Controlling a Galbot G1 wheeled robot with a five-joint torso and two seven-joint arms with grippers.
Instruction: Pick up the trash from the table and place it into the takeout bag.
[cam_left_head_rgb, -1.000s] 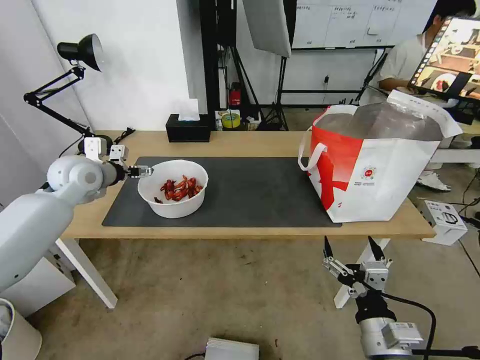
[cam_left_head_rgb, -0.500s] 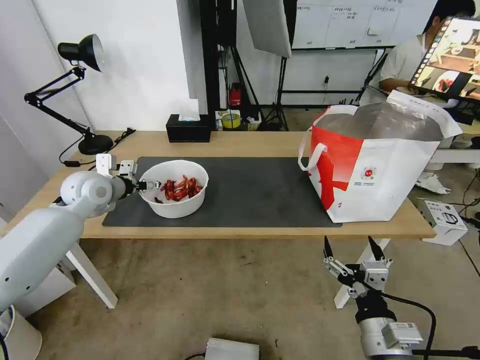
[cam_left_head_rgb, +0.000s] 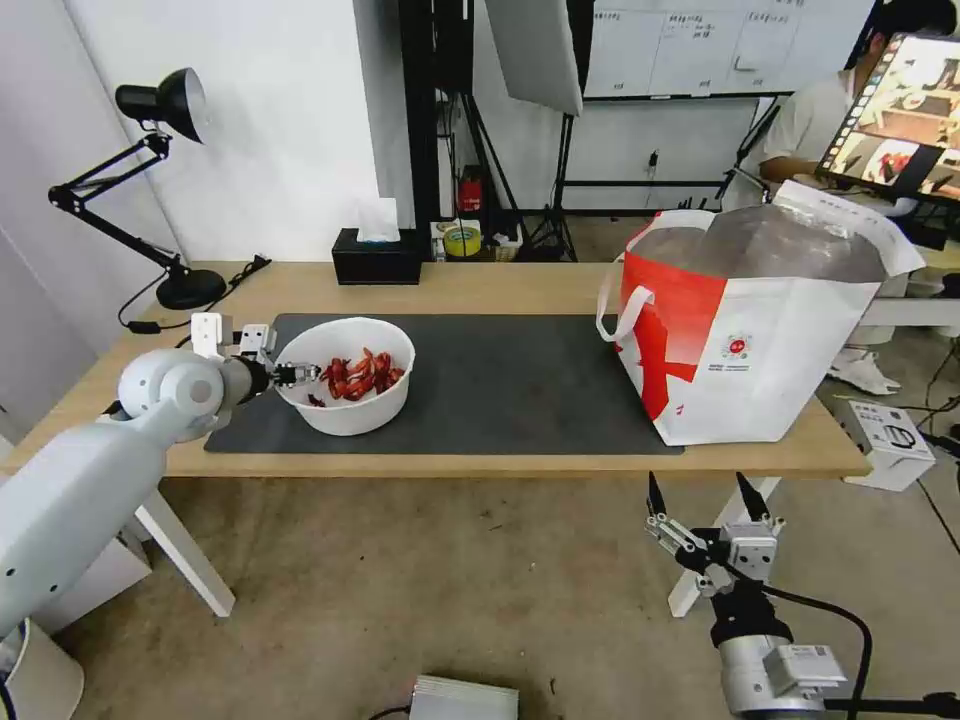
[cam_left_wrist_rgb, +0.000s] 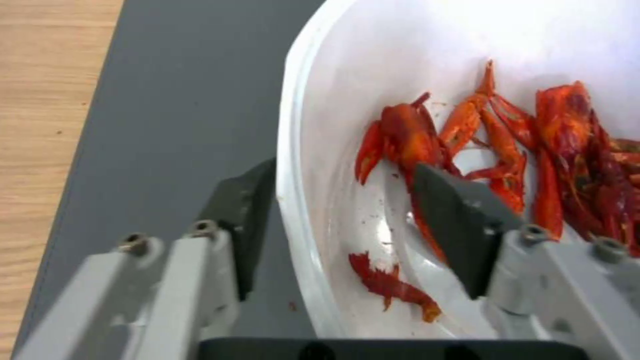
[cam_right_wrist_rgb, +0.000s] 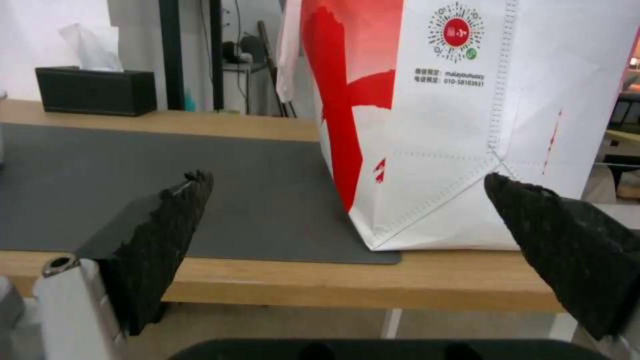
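The bowl (cam_left_head_rgb: 346, 376) w/ the red crayfish shells (cam_left_head_rgb: 358, 374) is sitting on the left part of the dark mat (cam_left_head_rgb: 500, 380), on the table (cam_left_head_rgb: 480, 285), well apart from the takeout bag (cam_left_head_rgb: 745, 335) at the right end. Vs. a sec ago the left gripper (cam_left_head_rgb: 298, 375) is no longer short of the bowl: it's now straddling the near rim. In the left wrist view the rim (cam_left_wrist_rgb: 288, 165) is running between the two fingers, one pad (cam_left_wrist_rgb: 243, 210) outside against the wall, the other inside over the shells. The jaws are still apart, not yet pinching, and the bowl isn't lifted or tilted. So I'd say approach is done and the grasp is next; bagging hasn't begun. The right gripper (cam_left_head_rgb: 708, 500) is spread wide above table height, near the bag, idle.
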